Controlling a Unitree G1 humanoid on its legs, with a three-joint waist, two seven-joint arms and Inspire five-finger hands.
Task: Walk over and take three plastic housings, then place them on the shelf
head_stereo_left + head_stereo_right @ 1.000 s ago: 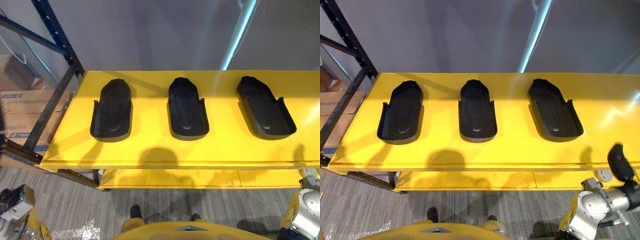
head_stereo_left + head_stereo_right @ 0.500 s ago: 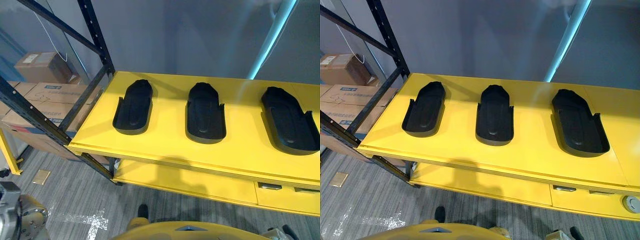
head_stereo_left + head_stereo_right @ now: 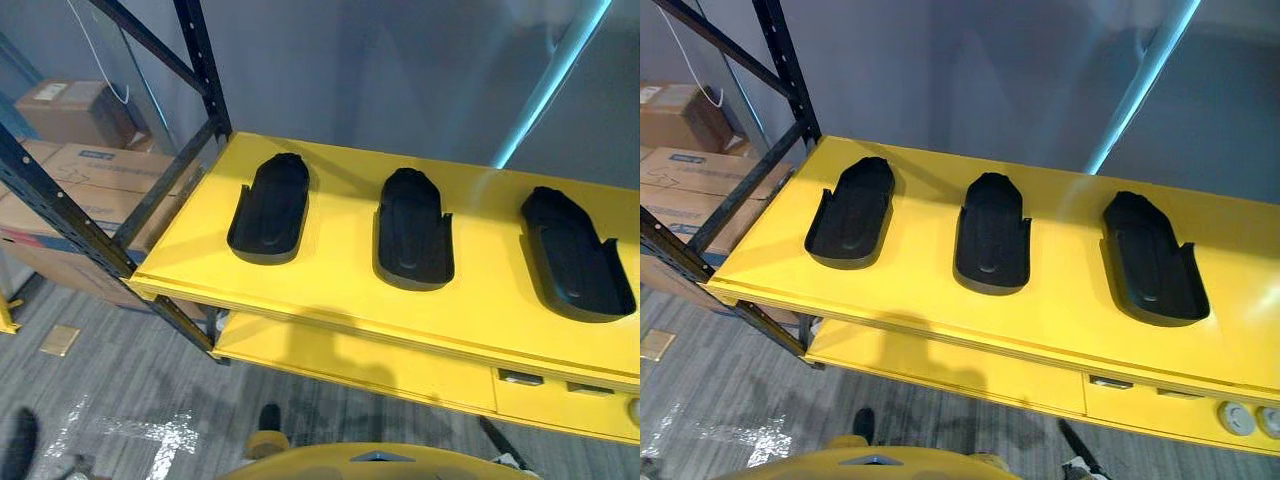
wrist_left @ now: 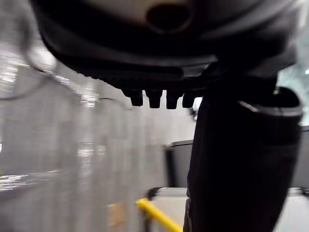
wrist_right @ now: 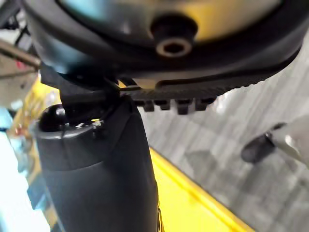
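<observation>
My left hand (image 4: 145, 53) and right hand (image 5: 159, 72) hang above the grey floor (image 3: 100, 380), the fingers (image 4: 154, 99) of each loosely straight in a row, pinching nothing. Ahead, the yellow shelf (image 3: 330, 290) carries the three black plastic housings hollow side up, well apart in a row: left housing (image 3: 270, 208), middle housing (image 3: 414, 240), right housing (image 3: 575, 265). Beyond the shelf's left end stand a black rack post (image 3: 200, 60) and cardboard boxes (image 3: 70, 170).
</observation>
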